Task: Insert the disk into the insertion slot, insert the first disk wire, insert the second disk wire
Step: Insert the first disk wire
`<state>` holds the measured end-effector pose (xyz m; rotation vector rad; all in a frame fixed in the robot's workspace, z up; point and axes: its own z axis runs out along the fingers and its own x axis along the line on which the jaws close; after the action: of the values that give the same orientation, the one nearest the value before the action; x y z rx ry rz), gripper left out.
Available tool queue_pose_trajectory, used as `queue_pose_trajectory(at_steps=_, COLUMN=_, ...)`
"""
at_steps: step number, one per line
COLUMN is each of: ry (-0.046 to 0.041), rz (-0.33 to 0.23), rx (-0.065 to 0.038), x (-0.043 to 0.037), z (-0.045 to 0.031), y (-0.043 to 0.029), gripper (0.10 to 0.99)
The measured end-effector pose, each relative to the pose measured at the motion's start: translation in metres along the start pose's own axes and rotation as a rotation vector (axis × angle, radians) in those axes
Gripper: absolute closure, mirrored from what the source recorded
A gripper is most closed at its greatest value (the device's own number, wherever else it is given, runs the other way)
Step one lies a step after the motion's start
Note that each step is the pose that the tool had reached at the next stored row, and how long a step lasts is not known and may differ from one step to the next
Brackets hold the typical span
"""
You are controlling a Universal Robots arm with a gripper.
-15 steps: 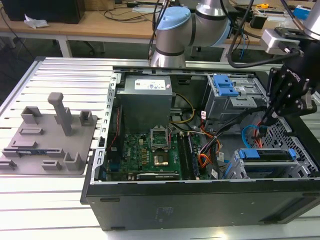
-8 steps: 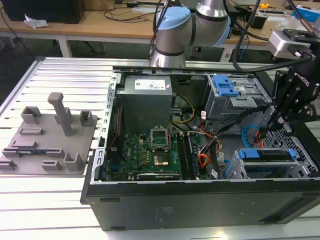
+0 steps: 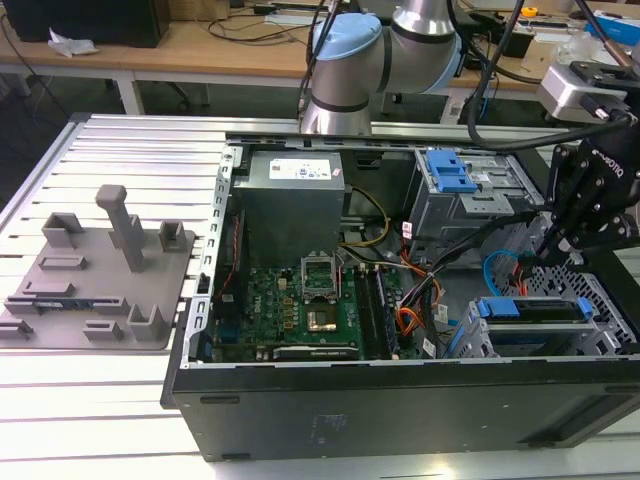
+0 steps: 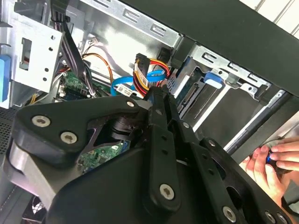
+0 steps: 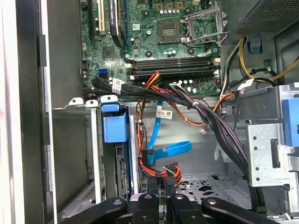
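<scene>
From the exterior view's left, we see the green motherboard (image 3: 300, 300). Next comes the flat silver hard drive in a bright blue plastic caddy (image 3: 530, 308), seated in the grey perforated sheet-metal bay (image 3: 608, 312) just below the black gripper (image 5: 161, 183). Its fingers are clamped on the orange-red wire bundle (image 5: 174, 171) at its dark plug. The flat light-blue cable (image 5: 172, 149) loops just beyond the fingertips.
</scene>
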<state>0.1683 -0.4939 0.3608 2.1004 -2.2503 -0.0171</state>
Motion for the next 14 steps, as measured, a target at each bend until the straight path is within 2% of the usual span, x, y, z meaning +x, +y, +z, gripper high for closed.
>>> queue_pose_trajectory(at_steps=1, ry=-0.0006, rz=-0.003, rx=0.001, x=0.0001, z=0.0002, y=0.0000, gripper=0.922)
queue_pose_trajectory(at_steps=4, ry=-0.0107, rz=-0.014, rx=0.007, x=0.0014, z=0.0005, y=-0.0001, gripper=0.922)
queue_pose_trajectory(at_steps=11, ry=-0.0118, rz=-0.017, rx=0.010, x=0.0035, z=0.0006, y=-0.0003, gripper=0.922)
queue_pose_trajectory(at_steps=14, ry=-0.0162, rz=-0.017, rx=0.018, x=0.0095, z=0.0010, y=-0.0007, gripper=0.922)
